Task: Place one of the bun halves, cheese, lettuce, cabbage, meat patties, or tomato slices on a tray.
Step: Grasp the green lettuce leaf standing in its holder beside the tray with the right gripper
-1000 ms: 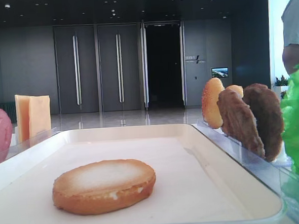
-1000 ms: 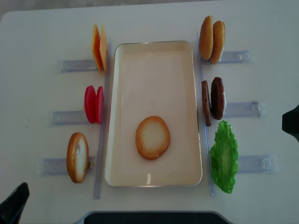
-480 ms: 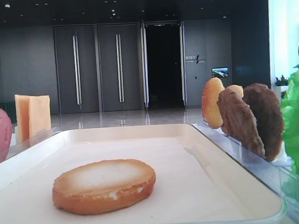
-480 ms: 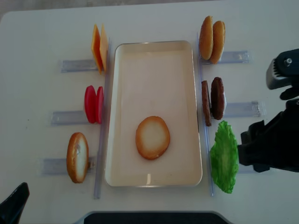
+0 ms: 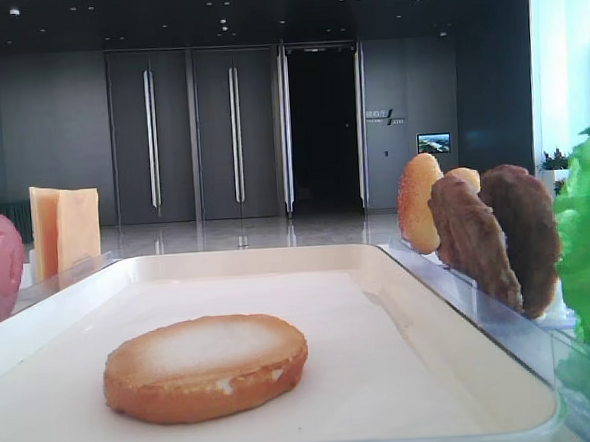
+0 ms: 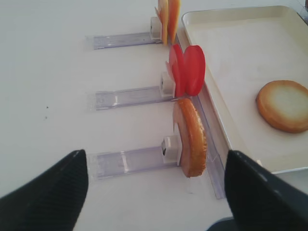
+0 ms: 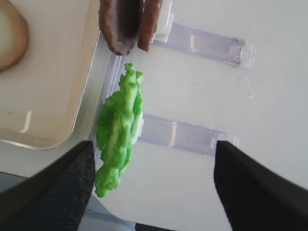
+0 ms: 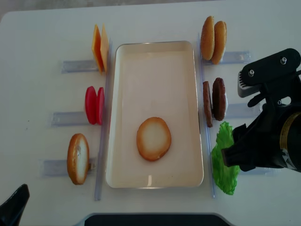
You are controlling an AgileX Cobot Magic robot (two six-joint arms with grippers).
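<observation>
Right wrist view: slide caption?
Open right claw hovers above the upright lettuce beside the tray.

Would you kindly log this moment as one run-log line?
right hand: open, over lettuce | left hand: open, idle | tray: one bun half

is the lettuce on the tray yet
No, the lettuce stands in its clear rack beside the tray, which holds only one bun half.
</observation>
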